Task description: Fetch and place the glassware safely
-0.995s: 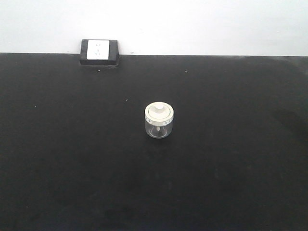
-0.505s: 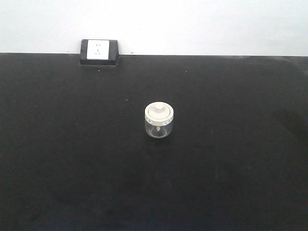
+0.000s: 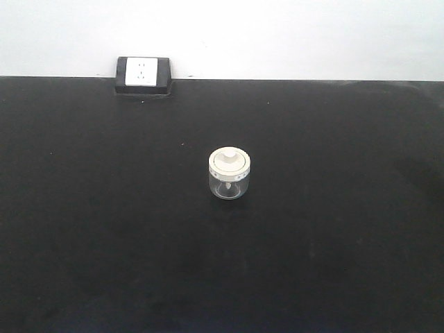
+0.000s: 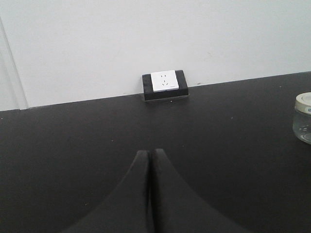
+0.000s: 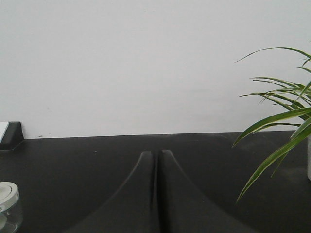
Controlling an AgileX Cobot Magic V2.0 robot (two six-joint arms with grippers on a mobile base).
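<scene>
The glassware, a small squat clear glass jar (image 3: 229, 174) with a cream-white knobbed lid, stands upright near the middle of the black table (image 3: 333, 229). No arm shows in the front view. In the left wrist view the jar (image 4: 303, 117) is at the right edge, well away from my left gripper (image 4: 149, 152), whose black fingers are pressed together with nothing between them. In the right wrist view the jar (image 5: 8, 206) sits at the lower left corner, partly cut off. My right gripper (image 5: 156, 153) is also shut and holds nothing.
A black block with a white socket plate (image 3: 143, 74) sits at the table's back edge against the white wall; it also shows in the left wrist view as the socket block (image 4: 164, 84). Green plant leaves (image 5: 277, 126) hang over the table's right side.
</scene>
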